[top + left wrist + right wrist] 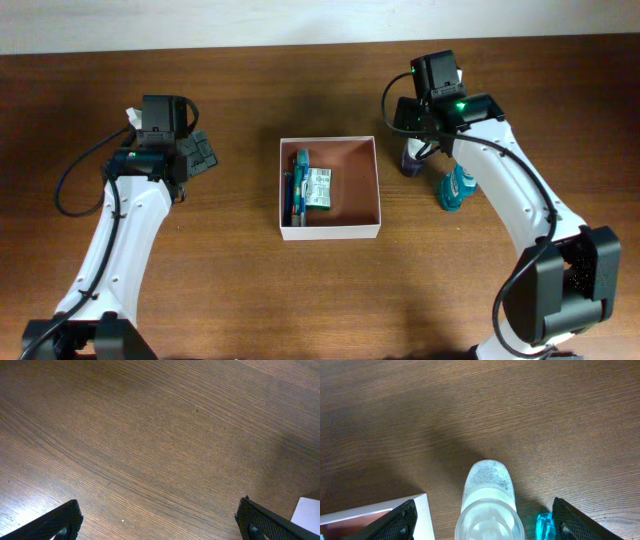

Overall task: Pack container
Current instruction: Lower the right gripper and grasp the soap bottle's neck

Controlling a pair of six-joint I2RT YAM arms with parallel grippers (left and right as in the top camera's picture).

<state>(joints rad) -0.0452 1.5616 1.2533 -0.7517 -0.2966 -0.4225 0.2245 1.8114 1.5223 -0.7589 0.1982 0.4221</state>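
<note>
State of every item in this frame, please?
container: open, partly packed, items along its left side.
purple bottle: on table, unpacked, ungripped.
teal bottle: on table, unpacked.
left gripper: open, empty.
right gripper: open, straddling purple bottle.

Right half of the square white-walled, reddish-brown container (pixel 330 233) gives you bare floor; green-labelled packet (pixel 319 187) and blue tubes (pixel 295 195) fill its left. Dark purple bottle (pixel 487 495) stands between the spread fingers of the right gripper (pixel 484 527), teal bottle (pixel 545 526) just beside. Under the left gripper (pixel 160 525), only wooden table (pixel 150 435).
</note>
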